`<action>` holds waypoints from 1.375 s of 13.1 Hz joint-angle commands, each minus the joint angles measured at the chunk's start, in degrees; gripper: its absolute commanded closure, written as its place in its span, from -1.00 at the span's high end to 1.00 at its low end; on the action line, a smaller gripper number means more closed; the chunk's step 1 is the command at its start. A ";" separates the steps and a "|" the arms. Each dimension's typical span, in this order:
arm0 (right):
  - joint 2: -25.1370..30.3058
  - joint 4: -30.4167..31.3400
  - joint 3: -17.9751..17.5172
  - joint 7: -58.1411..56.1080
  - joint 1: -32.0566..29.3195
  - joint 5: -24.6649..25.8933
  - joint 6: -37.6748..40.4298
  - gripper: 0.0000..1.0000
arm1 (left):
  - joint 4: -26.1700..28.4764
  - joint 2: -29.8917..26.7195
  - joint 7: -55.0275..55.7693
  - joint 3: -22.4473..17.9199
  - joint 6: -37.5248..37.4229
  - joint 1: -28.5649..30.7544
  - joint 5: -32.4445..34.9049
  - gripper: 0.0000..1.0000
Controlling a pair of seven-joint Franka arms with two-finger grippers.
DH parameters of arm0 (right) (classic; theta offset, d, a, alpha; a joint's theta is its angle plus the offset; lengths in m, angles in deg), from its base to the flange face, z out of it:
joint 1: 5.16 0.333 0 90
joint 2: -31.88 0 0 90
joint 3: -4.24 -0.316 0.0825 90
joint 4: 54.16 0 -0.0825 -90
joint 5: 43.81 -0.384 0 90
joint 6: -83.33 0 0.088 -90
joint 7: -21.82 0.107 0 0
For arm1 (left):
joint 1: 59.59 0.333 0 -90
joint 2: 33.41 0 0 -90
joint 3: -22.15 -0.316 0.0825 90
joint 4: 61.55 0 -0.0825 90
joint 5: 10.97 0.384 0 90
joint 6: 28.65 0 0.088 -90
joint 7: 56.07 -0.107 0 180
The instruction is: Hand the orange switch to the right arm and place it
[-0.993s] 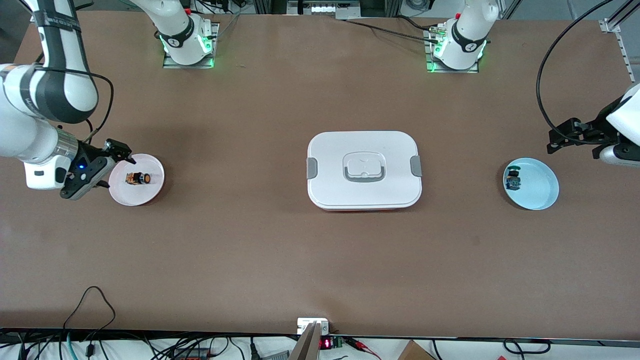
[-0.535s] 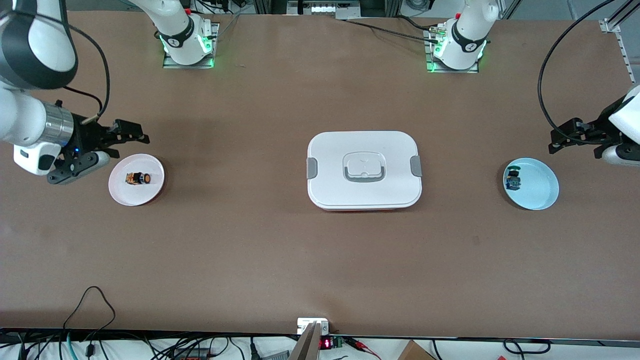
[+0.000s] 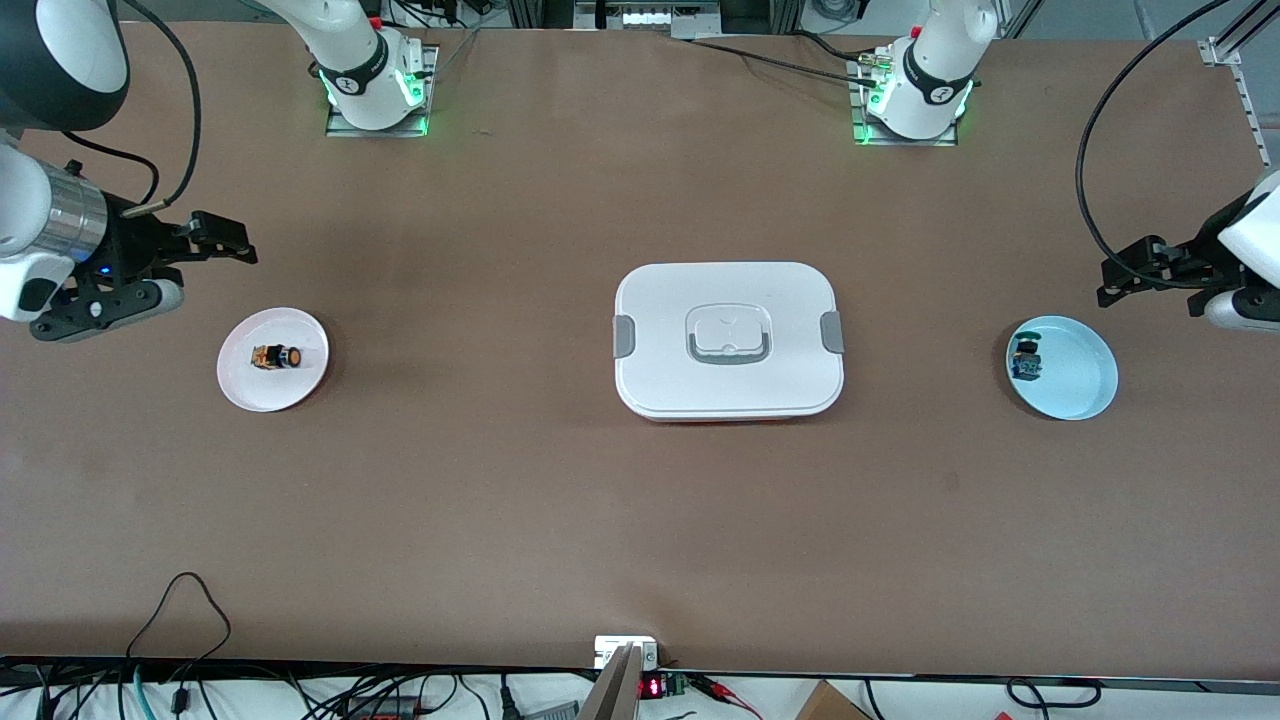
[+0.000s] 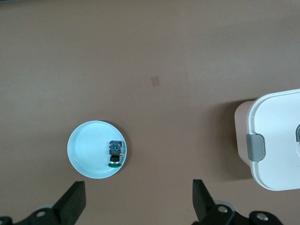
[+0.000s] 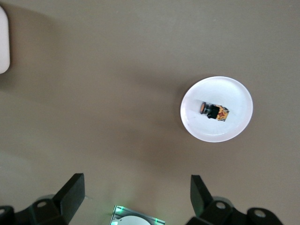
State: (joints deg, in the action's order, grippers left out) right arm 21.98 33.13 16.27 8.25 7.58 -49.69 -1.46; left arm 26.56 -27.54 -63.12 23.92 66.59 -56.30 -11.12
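Observation:
The orange switch (image 3: 277, 356) lies on its side on a pale pink plate (image 3: 300, 385) at the right arm's end of the table. It also shows in the right wrist view (image 5: 214, 111), on the plate (image 5: 234, 93). My right gripper (image 3: 224, 241) is open and empty, raised above the table beside the plate, apart from the switch; in its wrist view (image 5: 136, 187) nothing lies between the fingers. My left gripper (image 3: 1110, 280) is open and empty and waits above the table next to a light blue plate (image 3: 1085, 375).
The light blue plate (image 4: 84, 150) holds a small switch with a blue body and green cap (image 4: 115, 153). A white lidded box (image 3: 728, 340) with grey clips stands mid-table. The right arm's green-lit base (image 5: 136, 218) shows under its gripper.
My right gripper has risen and drawn back from the pink plate, toward the robots' side. The orange switch stays on the plate. The left arm has not moved.

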 commanded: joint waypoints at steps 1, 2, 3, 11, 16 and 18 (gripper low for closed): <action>0.31 -1.07 0.19 9.39 -1.22 0.60 -0.20 1.00 | -1.54 0.45 0.19 0.25 -1.36 0.67 -0.81 1.00; 0.49 -1.25 -0.34 13.97 -0.61 1.04 -0.20 1.00 | -1.54 0.45 0.19 0.25 -1.36 0.67 -0.81 1.00; 0.49 -1.51 -0.34 18.45 0.87 2.43 -0.20 1.00 | -1.54 0.45 0.19 0.25 -1.36 0.67 -0.81 1.00; 2.42 1.37 -1.31 19.02 -0.34 8.51 -4.49 1.00 | -1.63 0.36 0.19 0.34 -1.36 0.58 -0.81 1.00; 6.03 8.77 -1.66 13.77 -3.59 7.02 -13.38 1.00 | -1.62 0.36 0.11 0.60 -2.15 0.58 -0.81 1.00; 6.38 8.77 -1.57 11.11 -3.42 6.93 -12.51 1.00 | -1.54 0.36 0.11 0.60 -2.24 0.58 -0.72 1.00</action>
State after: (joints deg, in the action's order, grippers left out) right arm 26.01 39.90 15.61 21.52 4.66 -42.12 -13.51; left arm 26.55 -27.54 -63.12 24.14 65.79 -56.10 -11.20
